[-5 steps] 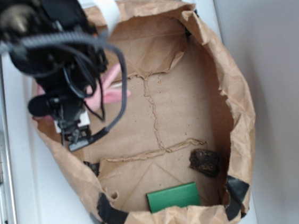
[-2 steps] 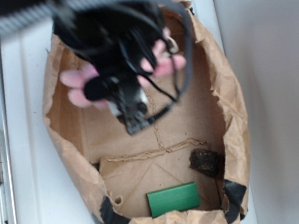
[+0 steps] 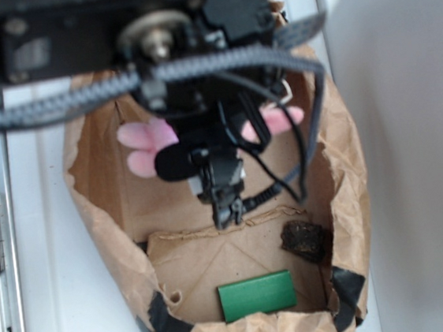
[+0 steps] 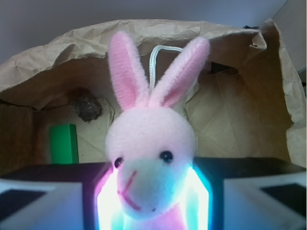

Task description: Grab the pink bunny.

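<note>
In the wrist view a green block (image 4: 64, 143) stands at the left and a dark brown lump (image 4: 85, 104) lies near it, both inside the brown paper bag (image 4: 240, 110). The pink bunny (image 4: 151, 158) is fluffy, with a pale muzzle, two black eyes and a thin white loop behind its ears. Its long axis is upright, ears pointing up, face toward the camera. The gripper (image 4: 152, 201) is clamped on its body, holding it above the bag floor.
</note>
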You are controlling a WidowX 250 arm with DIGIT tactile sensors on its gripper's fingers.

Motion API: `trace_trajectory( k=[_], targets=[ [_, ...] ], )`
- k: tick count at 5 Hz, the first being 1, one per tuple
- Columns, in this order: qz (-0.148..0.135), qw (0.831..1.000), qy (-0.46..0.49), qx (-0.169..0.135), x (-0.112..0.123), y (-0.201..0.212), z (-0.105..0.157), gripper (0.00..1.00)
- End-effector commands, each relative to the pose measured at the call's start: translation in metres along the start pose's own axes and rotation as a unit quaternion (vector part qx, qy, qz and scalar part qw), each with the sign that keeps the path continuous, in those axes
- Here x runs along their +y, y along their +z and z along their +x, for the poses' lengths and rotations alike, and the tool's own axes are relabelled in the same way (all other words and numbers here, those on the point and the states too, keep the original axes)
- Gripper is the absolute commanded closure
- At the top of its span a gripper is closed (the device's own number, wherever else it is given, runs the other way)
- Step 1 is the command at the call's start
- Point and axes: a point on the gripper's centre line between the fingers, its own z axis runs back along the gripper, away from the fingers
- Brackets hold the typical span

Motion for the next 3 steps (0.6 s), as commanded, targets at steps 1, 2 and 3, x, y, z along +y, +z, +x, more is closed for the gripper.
trace_trajectory(
  k=[1, 2, 3],
  targets=[
    [0.002, 1.000, -0.014, -0.027, 0.0030, 0.0256, 0.0071, 1.00],
    [0.002, 0.999, -0.015, -0.029, 0.0030, 0.0265, 0.0057, 1.00],
    [0.007, 0.999, -0.015, -0.036, 0.0017, 0.0251, 0.0062, 1.00]
  ],
)
